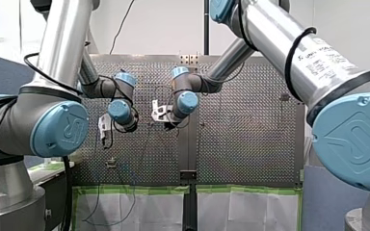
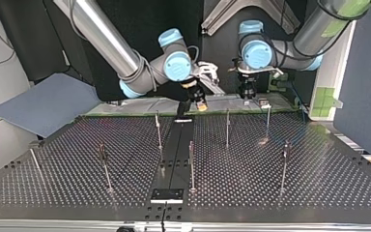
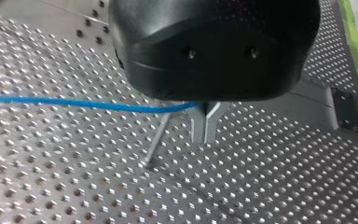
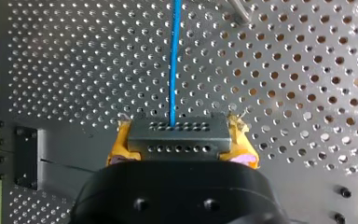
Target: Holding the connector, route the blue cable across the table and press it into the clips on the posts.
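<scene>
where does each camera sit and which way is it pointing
Front view: behind and above the shoulders, looking forward over the perforated table; my left arm and my right arm frame it.
Top view: across the table, facing the arms, posts in front; sides crossed, my right gripper at its left, my left gripper at its right.
Left wrist view: on my left wrist, looking down past metal fingers.
Right wrist view: on my right wrist, over yellow pads clamping the connector.
Shared: both wrist views show the blue cable.
</scene>
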Controlling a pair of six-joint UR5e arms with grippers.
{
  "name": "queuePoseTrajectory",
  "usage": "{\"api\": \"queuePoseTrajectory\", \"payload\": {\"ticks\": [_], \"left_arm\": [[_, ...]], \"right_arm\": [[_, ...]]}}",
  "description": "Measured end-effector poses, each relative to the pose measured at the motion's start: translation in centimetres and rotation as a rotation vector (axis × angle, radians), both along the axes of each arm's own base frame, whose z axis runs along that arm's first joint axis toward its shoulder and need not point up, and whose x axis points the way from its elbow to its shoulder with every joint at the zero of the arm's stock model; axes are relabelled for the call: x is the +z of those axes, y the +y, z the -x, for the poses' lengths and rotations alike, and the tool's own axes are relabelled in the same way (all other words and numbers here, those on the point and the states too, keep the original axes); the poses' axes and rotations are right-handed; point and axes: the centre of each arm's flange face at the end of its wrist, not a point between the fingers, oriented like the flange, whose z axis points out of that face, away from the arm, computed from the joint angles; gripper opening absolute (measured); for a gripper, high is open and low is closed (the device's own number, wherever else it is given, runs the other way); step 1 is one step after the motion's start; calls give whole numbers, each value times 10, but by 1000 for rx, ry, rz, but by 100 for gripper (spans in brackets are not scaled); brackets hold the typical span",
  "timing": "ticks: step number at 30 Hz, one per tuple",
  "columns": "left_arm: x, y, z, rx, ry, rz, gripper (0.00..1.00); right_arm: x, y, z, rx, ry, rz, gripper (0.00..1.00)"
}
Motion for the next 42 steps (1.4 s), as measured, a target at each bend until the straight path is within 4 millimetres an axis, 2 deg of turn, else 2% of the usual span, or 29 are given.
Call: {"api": "queuePoseTrajectory", "payload": {"ticks": [7,16,20,28,35,42], "left_arm": [[-8,2,-11,-2,-9,6,0],[-18,3,-34,2,-6,6,0],[-13,6,-45,6,-18,8,0],[-3,13,-63,6,-36,16,0],[-10,15,-86,2,-24,20,0],[3,23,-111,19,-53,27,0]], "right_arm": [[2,-17,3,-3,-55,3,0],[2,-32,7,0,-103,0,0],[1,-37,9,-5,-104,0,0],[-16,-47,15,-20,-86,-13,0],[-12,-62,20,-36,-99,-2,0],[-8,-79,27,-55,-110,6,0]]}}
